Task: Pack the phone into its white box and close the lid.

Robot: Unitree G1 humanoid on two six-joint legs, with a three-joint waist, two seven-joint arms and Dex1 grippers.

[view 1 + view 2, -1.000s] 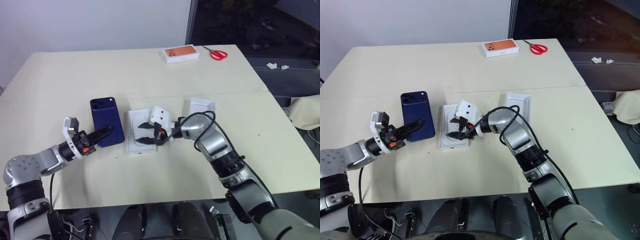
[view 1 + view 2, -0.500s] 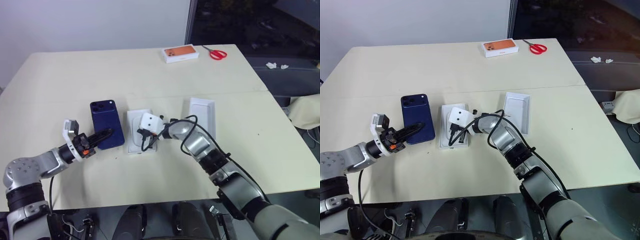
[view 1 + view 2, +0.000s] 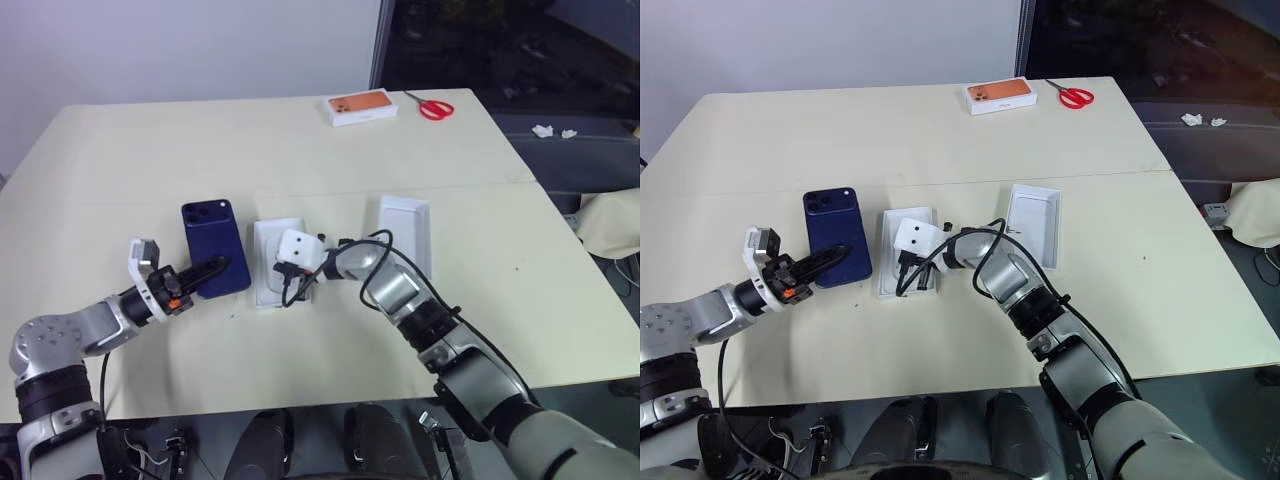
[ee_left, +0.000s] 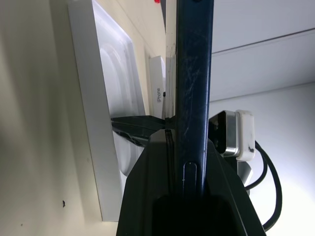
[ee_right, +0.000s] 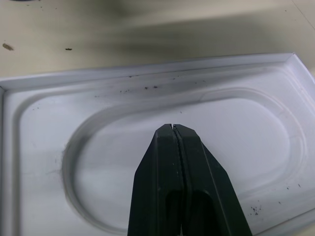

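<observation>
left pincer (image 3: 212, 268) clamping phone (image 3: 213, 246) edge, right pincer (image 5: 173, 129) closed over white insert (image 5: 44, 132), partly covering it

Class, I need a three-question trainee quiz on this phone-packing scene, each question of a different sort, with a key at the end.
1. True or false: the left end effector is shut on the phone.
2. Multiple choice: the right end effector hangs over A) the scissors, B) the white insert with an oval recess, C) the orange-topped box.
3. Fill in: the right end effector's fingers are ____.

Key: 1 true. 2 B. 3 shut, with nothing between them.
</observation>
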